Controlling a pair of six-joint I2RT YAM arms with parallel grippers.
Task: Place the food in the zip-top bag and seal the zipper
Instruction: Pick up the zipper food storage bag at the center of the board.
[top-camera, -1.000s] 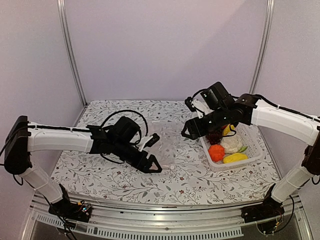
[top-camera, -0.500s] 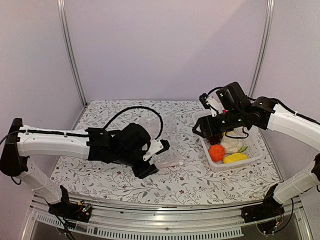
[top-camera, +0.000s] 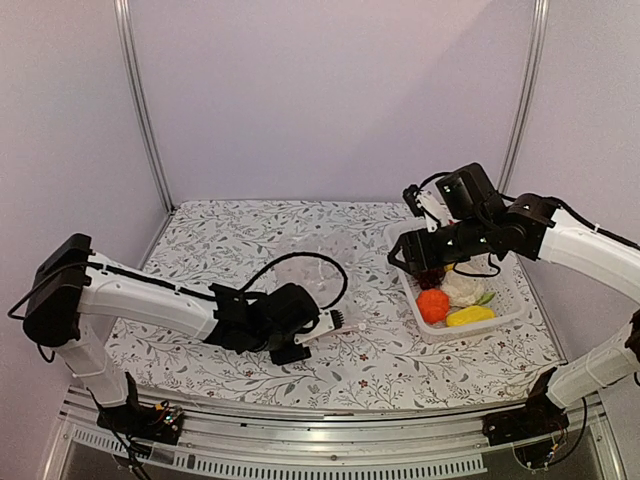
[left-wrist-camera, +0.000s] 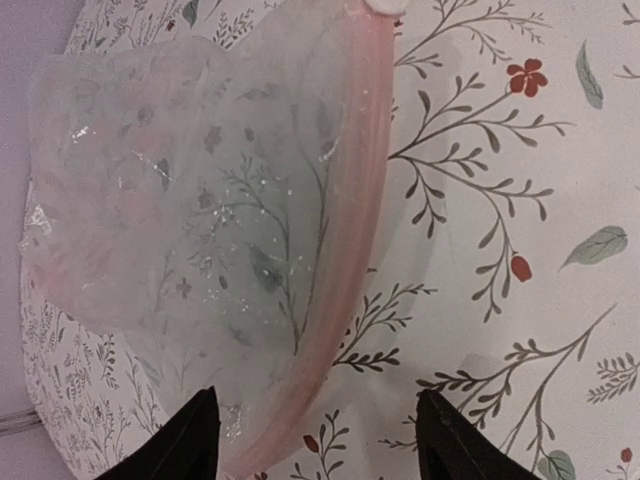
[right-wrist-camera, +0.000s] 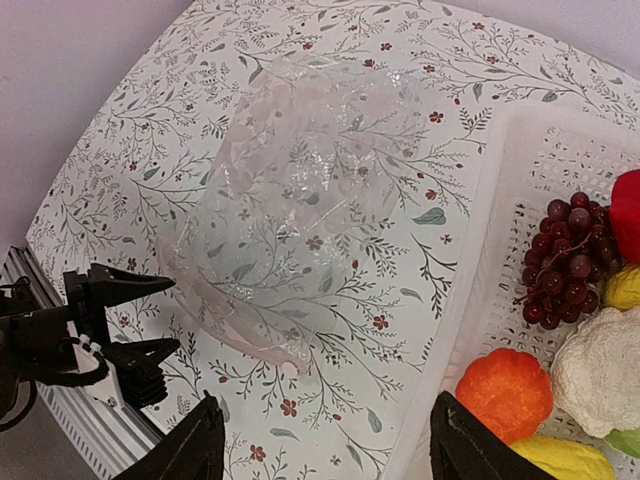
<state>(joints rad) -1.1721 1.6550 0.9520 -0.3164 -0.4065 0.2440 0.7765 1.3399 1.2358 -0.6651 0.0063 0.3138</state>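
On the floral table (top-camera: 200, 240), the bag (left-wrist-camera: 200, 230) lay at centre, food (right-wrist-camera: 560, 265) in the basket (right-wrist-camera: 490, 180) at right. My left gripper (left-wrist-camera: 310, 440) and right gripper (right-wrist-camera: 320, 450) gaped wide, empty. I judged the bag limp, slippery, best pinched at its zipper (left-wrist-camera: 350, 200).

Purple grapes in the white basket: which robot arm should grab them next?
Probably the right. The right arm's fingers, open, hover by the white mesh basket, close to the dark purple grape bunch. The left arm's fingers are at the clear plastic bag, farther away.
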